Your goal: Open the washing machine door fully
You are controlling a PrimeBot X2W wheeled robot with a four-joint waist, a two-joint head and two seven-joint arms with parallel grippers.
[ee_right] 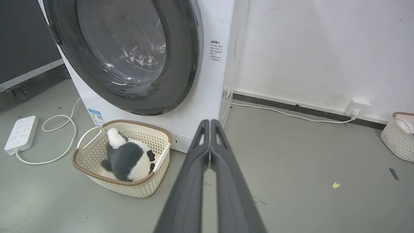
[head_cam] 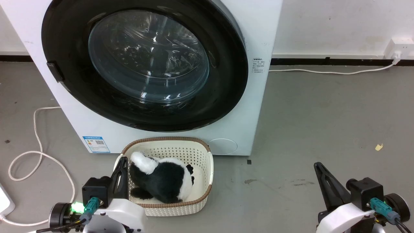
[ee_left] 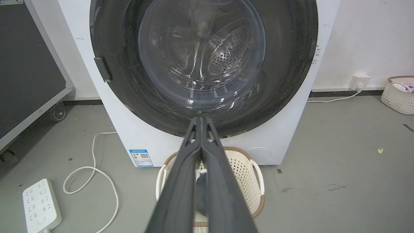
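The washing machine door (head_cam: 145, 64) was one big glossy black disc with a domed clear window. It covered most of the front of the white washing machine (head_cam: 258, 32), with a single small handle tab (head_cam: 55, 72) on its left edge. There were two cream baskets. The near basket (head_cam: 181, 152), on the floor below the door, held one black-and-white plush toy (head_cam: 161, 181). The far basket (ee_right: 396, 142) by the wall held pale things I couldn't make out. Both the left gripper (head_cam: 123, 160) and the right gripper (head_cam: 318, 165) hung low with their fingers pressed together, holding nothing.
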